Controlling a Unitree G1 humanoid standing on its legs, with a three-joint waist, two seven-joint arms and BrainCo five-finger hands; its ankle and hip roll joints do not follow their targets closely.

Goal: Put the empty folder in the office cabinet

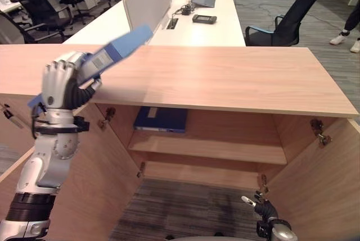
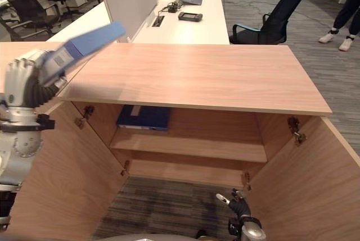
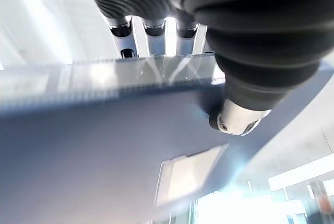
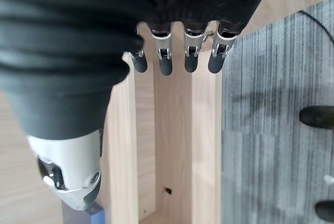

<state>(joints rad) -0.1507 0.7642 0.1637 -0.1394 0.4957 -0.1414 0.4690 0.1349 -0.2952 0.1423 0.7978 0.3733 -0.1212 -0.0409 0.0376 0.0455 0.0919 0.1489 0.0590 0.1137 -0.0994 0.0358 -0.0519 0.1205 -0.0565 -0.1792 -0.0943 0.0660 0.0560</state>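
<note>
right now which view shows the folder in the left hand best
The left eye view: the folder shows nearly whole, gripped in the left hand above the cabinet top. The right eye view matches it; the left wrist view gives a close blurred surface.

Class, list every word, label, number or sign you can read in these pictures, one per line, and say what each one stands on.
No text can be read.
Pale label on the spine of the blue folder in the left hand: blurred, unreadable.
Pale label on the dark blue folder lying on the wooden cabinet's upper shelf: too small.
White patch on the held folder's underside, left wrist view: blank or blurred.
</note>
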